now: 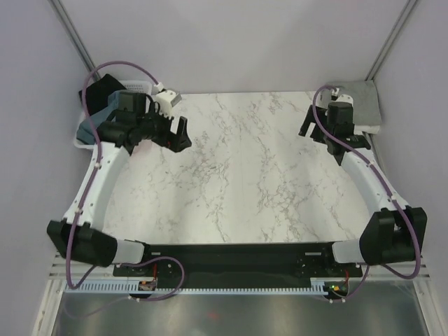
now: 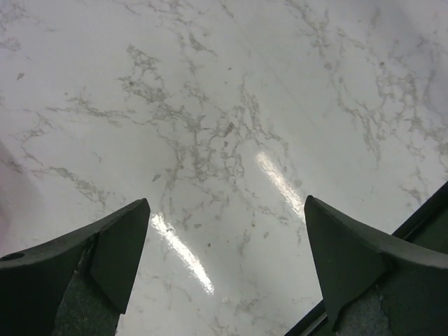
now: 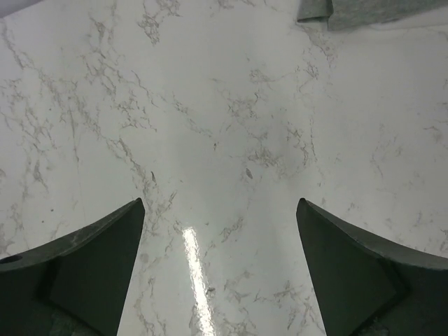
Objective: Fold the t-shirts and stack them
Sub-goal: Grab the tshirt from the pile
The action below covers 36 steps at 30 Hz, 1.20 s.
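A light heather grey t-shirt [image 1: 362, 102] lies folded at the table's back right corner; its edge shows at the top of the right wrist view [image 3: 364, 10]. Dark cloth [image 1: 103, 92] and slate-blue cloth [image 1: 85, 131] sit in a white basket [image 1: 138, 85] at the back left, partly hidden by the left arm. My left gripper [image 1: 180, 133] [image 2: 227, 206] is open and empty over bare marble beside the basket. My right gripper [image 1: 309, 122] [image 3: 220, 203] is open and empty over bare marble, just left of the grey t-shirt.
The white marble table [image 1: 245, 175] has a black front edge strip [image 1: 238, 250], which also shows in the left wrist view [image 2: 427, 217]. Lilac walls close in the sides and back. Purple cables loop over both arms.
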### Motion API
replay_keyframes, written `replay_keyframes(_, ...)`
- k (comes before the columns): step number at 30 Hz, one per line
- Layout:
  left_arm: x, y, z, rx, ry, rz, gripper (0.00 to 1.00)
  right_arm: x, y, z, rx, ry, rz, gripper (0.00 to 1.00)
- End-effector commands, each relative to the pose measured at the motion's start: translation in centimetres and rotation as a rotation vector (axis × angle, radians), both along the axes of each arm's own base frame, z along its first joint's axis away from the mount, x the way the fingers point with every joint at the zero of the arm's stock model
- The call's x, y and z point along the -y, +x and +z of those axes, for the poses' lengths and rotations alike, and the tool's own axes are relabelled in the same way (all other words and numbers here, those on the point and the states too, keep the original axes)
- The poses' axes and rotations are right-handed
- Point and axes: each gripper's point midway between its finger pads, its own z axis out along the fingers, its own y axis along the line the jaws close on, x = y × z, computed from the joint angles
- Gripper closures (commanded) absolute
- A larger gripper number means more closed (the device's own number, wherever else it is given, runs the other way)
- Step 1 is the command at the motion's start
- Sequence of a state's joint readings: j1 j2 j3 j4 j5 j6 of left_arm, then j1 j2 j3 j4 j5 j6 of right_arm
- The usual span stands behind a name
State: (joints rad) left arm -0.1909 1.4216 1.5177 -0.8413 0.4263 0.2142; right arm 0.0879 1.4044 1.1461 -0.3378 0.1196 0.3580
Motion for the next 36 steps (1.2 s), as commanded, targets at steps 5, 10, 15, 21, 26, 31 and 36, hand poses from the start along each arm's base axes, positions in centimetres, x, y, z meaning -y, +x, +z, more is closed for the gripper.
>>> replay_keyframes(5,1.9,-9.8,-3.0,-0.244,-0.216,-0.04,0.0,-2.3,-6.4,-2.1,-0.169,-0.05,0.238,0.02)
replay_keyframes(10,3.1,-14.0,-1.4,-0.233,-0.287,-0.208,0.0,-0.8,-8.4,-0.8,-0.139,-0.217,0.322,0.02)
replay_keyframes(15,1.2,-12.4,-0.5,-0.127,-0.351,0.018,0.0,2.7,-6.9,1.9,-0.094,-0.365,0.173,0.02)
replay_keyframes(21,-3.6,-10.0,2.6,0.163,-0.175,0.213,0.02,3.6,-4.3,5.0,-0.006,-0.337,0.155,0.02)
replay_keyframes(26,-4.2,-7.6,2.5,0.165,-0.119,0.231,0.04,-2.5,-2.1,4.9,0.03,-0.105,0.393,0.02)
replay_keyframes(31,-3.9,-3.3,-1.6,-0.007,-0.079,0.241,0.04,-5.1,2.8,4.6,0.039,0.016,0.456,0.02)
replay_keyframes(36,-13.2,3.2,-2.1,0.117,0.327,0.404,0.19,-6.4,8.8,4.6,0.02,0.062,0.494,0.02)
